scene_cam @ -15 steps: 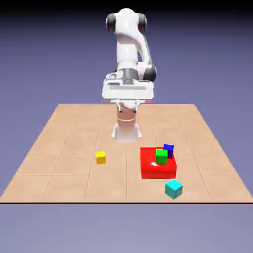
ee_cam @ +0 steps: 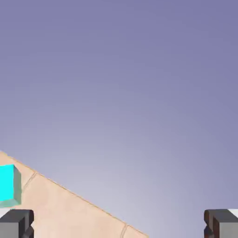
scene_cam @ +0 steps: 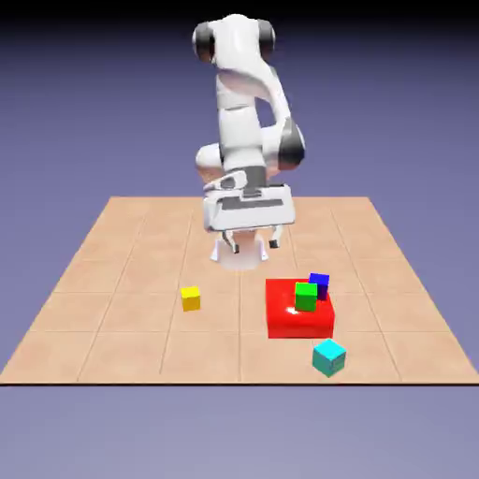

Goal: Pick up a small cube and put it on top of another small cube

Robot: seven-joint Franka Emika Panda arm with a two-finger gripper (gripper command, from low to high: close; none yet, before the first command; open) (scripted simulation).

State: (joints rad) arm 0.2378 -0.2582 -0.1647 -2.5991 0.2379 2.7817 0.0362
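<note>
The small cyan cube (scene_cam: 328,356) lies near the table's front edge, toward the exterior view's right. In the hand view the same cyan cube (ee_cam: 9,185) shows at the left edge. The small dark blue cube (scene_cam: 320,283) sits on the flat red block (scene_cam: 297,309), at its back right. My gripper (scene_cam: 248,247) hangs open above the table's middle, well behind both cubes, holding nothing. Its fingertips (ee_cam: 16,224) stand wide apart at the bottom of the hand view.
A green cube (scene_cam: 306,296) rests on the red block right in front of the blue one. A yellow cube (scene_cam: 191,297) lies on the table to the exterior view's left. The table's front edge (scene_cam: 239,383) runs just before the cyan cube.
The arm has leaned forward and the hand has come lower and slightly toward the exterior view's right. The cubes have not moved.
</note>
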